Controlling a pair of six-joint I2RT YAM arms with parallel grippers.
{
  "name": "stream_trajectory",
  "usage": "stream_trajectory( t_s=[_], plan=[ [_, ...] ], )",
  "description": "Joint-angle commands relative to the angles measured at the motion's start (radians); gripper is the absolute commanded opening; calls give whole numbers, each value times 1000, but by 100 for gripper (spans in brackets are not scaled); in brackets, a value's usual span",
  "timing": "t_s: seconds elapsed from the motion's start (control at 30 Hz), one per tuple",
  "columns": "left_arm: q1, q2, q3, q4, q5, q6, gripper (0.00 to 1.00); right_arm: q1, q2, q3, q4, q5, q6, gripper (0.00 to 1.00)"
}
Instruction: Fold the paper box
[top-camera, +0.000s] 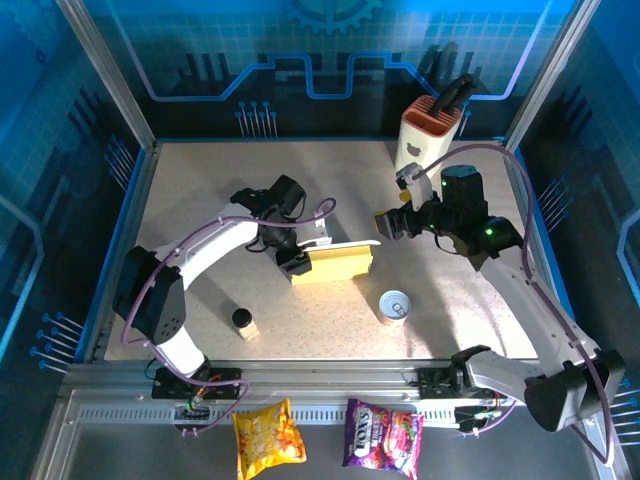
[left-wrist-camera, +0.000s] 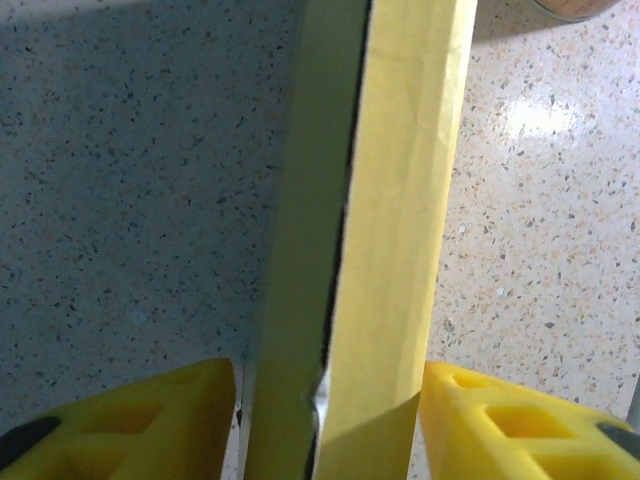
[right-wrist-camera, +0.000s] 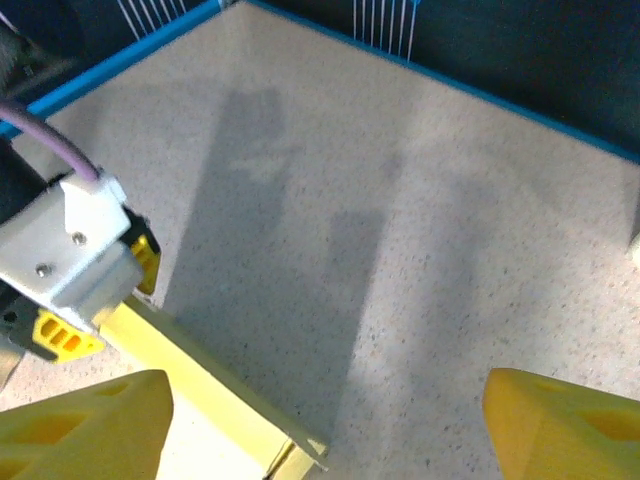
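The paper box (top-camera: 338, 263) stands on its edge in the middle of the table, a flat yellow slab. My left gripper (top-camera: 295, 264) is at its left end. In the left wrist view the box's yellow edge (left-wrist-camera: 395, 200) runs up between my yellow fingers (left-wrist-camera: 130, 425), which are closing on it from both sides; a dark slit shows between its two layers. My right gripper (top-camera: 388, 225) hovers open just past the box's upper right corner. In the right wrist view the box corner (right-wrist-camera: 215, 385) lies by the left finger (right-wrist-camera: 85, 430), with nothing between the jaws.
A cream knife block (top-camera: 430, 135) with an orange top stands at the back right. A tin can (top-camera: 395, 306) sits in front of the box, and a small dark-capped bottle (top-camera: 243, 322) at the front left. Two snack bags (top-camera: 268, 435) lie beyond the table's front rail.
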Motion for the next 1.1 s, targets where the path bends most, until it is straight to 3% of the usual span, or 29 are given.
stream_trajectory(
  t_s=[0.0,0.23,0.7,1.07],
  plan=[
    [-8,3,-16,0,4,23,49,-11,32,27,-100,-44,-1,79],
    [-8,-1,-20,0,8,24,39,-5,108,33,-189,-89,-42,70],
    [-8,-3,-25,0,5,29,37,94,322,106,-250,-5,-120,60],
    [-8,1,-24,2,-6,26,38,97,327,112,-262,-15,-66,38]
  ],
)
